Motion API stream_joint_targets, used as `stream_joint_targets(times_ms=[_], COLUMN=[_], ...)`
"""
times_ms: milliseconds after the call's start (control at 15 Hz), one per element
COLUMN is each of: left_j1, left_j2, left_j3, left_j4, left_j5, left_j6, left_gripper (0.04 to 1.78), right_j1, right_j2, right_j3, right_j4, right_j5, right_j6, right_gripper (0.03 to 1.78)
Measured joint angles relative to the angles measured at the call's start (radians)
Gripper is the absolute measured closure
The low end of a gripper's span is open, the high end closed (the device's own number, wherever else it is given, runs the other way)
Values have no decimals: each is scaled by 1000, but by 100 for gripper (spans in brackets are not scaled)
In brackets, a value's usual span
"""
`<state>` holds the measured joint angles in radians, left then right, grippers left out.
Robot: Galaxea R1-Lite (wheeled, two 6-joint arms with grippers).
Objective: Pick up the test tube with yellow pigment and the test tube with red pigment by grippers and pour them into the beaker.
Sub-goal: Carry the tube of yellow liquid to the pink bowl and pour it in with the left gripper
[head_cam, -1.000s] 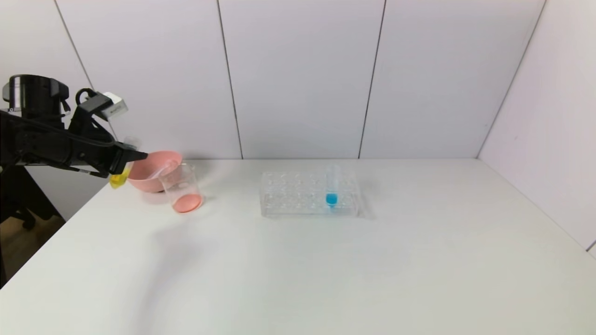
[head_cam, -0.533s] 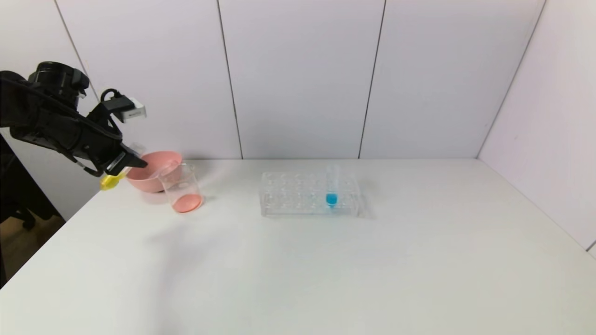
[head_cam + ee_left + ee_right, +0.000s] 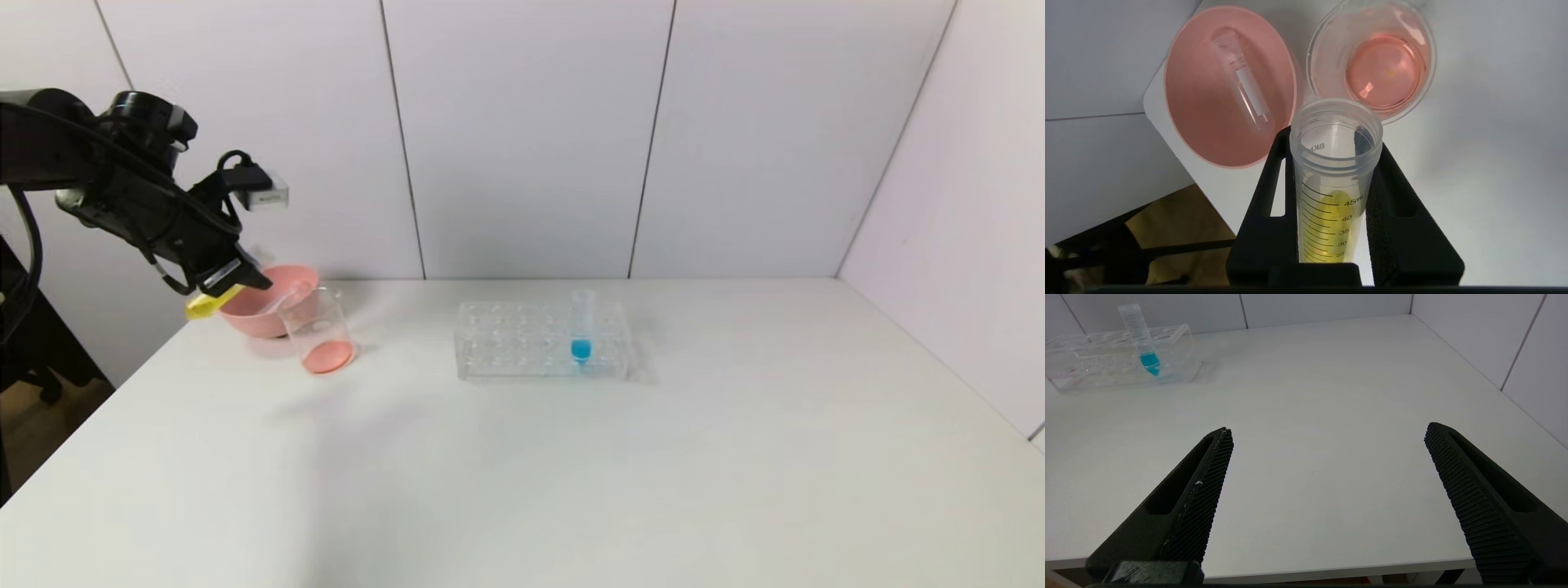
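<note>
The test tube with yellow pigment (image 3: 1333, 179) is tipping flatter vs a sec ago, mouth nearing the beaker (image 3: 318, 331) at the tabletop's far left corner. Left claw (image 3: 233, 278) is gripping it tight. Pour is prob. starting. Right claw (image 3: 1327, 498) is open, idle.

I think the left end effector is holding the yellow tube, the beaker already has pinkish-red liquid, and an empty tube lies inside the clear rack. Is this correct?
Not quite. The empty tube lies inside the pink bowl, not the rack; the left wrist view shows it. The rest holds: the left end effector grips the yellow tube, and the beaker holds pinkish-red liquid.
</note>
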<state>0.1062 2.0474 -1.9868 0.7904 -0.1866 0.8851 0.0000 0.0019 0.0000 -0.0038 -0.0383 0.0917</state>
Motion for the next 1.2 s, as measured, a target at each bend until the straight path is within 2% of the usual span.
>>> stream_joint_targets(times_ms=[533,933,1200], left_j1=[-44,-101,-106], left_j2=[33,28,32], left_j3=[-33,-32,-32], left_j4=[40,58,62], left_j5=[105,220,241], left_j6=[184,216,217], left_gripper=[135,135,135], right_j1=[0,0,0], right_j2=[0,0,0], right_j3=[0,0,0], right_j4=[0,0,0], right_j5=[0,0,0], right_j6=[0,0,0], right_gripper=[10,10,10])
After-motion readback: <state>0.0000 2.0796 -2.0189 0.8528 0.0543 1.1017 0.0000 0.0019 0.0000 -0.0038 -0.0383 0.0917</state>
